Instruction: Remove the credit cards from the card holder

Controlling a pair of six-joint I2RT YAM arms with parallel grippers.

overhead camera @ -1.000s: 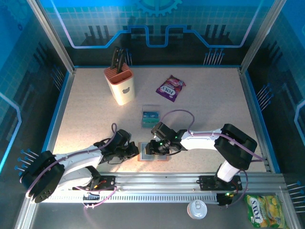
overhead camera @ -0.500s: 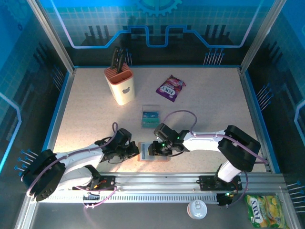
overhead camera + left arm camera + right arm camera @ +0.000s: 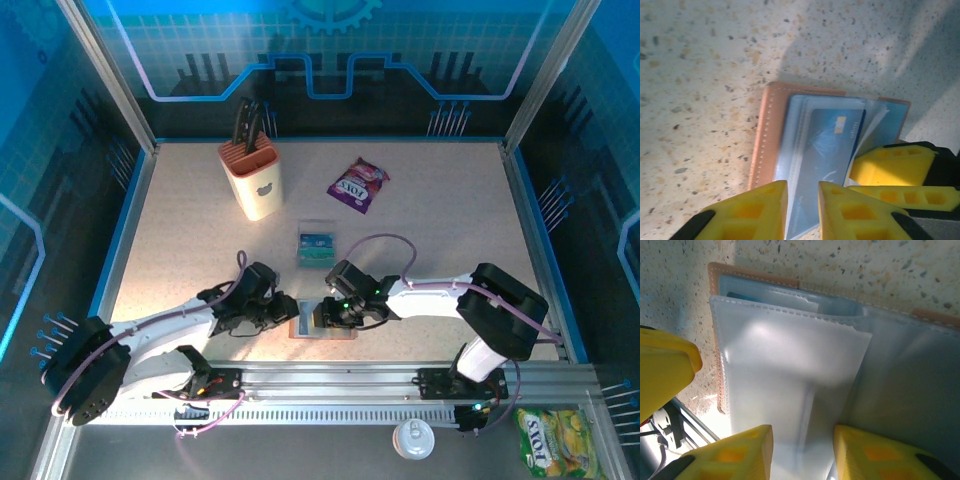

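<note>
one blue plastic credit card with a gold chip (image 3: 832,145) lies inside a grey-blue clear plastic sleeve (image 3: 790,370) of the tan-brown leather card holder (image 3: 767,135). the holder is open flat on the speckled table (image 3: 700,60), near its front edge, between the two arms. judgement: the card is light, stiff and slick. the sleeve is limp and likely to lift or buckle with it, so the holder wants pinning on its leather border while the card is drawn out by whichever edge shows at the sleeve mouth. left gripper (image 3: 803,212): narrow gap, straddling the sleeve's near end, nothing clamped. right gripper (image 3: 802,450): fingers moderately apart, a sleeve leaf between them, not pinched. a small stack of teal cards (image 3: 315,247) lies farther up the table, apart from the holder.
</note>
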